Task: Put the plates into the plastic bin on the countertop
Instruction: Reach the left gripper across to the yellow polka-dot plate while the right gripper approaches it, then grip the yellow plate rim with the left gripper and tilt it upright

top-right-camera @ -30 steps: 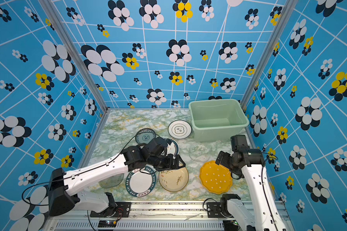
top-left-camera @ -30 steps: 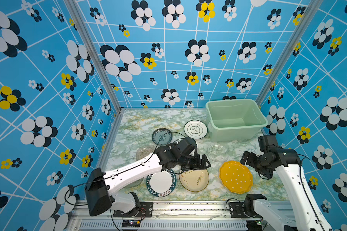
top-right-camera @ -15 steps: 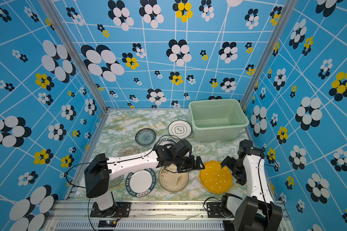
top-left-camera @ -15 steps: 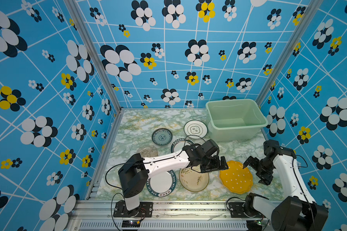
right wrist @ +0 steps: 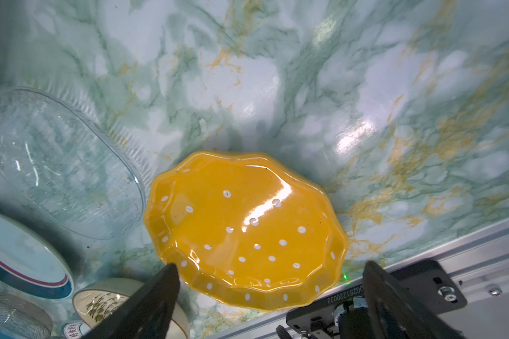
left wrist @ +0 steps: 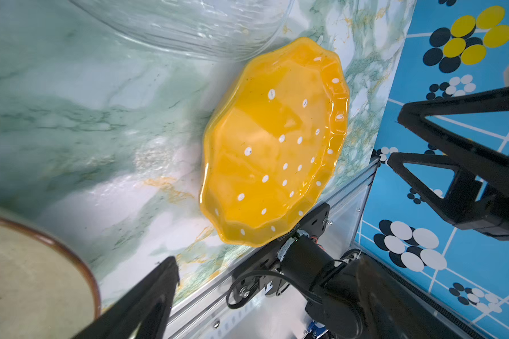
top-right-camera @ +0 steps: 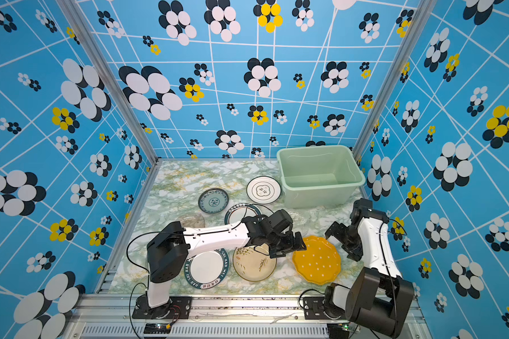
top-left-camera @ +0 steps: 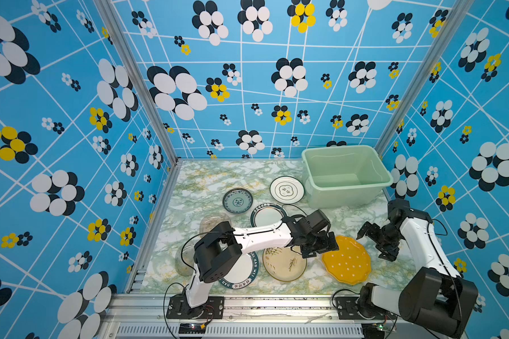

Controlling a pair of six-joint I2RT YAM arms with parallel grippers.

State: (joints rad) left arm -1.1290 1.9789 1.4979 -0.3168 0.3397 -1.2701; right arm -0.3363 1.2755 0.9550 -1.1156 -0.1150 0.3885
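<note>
My left jaws and right jaws stood open and empty, flanking the yellow plate; judged rigid, glossy, breakable, best pinched across its raised scalloped rim.

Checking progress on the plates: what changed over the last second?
The left gripper swung rightward, from over the beige plate to the edge of the yellow dotted plate, open. The right gripper shifted slightly beside the opposite edge, open, its arm folding back. Nothing grasped; both plates and the plastic bin stayed put.
</note>
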